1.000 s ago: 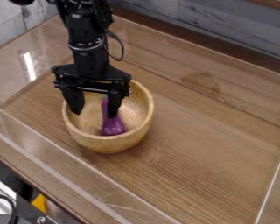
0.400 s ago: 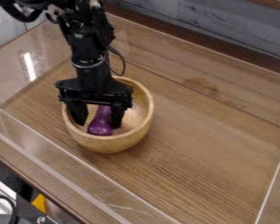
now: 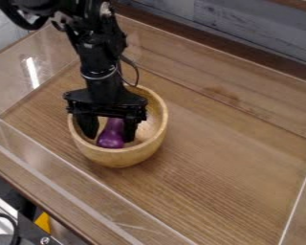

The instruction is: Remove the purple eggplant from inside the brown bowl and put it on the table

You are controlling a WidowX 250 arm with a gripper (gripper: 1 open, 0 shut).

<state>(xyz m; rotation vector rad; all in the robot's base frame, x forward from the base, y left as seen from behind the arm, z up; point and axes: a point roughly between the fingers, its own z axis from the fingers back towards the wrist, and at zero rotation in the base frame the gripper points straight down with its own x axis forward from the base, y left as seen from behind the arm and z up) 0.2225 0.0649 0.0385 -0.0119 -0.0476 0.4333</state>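
Observation:
The brown bowl (image 3: 133, 150) sits on the table (image 3: 232, 144) left of centre, near the front acrylic wall. Inside it lies the purple eggplant (image 3: 112, 134), partly covered by the arm. My black gripper (image 3: 108, 122) points straight down into the bowl and stands open, one finger on each side of the eggplant. The fingertips reach down to about the eggplant's level. I cannot tell whether they touch it.
Low clear acrylic walls (image 3: 79, 196) border the tabletop at the front and left. Bare wood planks stretch to the right of the bowl and behind it. A grey plank wall (image 3: 245, 24) rises at the back.
The gripper has sunk deeper into the bowl, its open fingers now straddling the eggplant. The eggplant's visible part sits slightly more to the left than a second ago.

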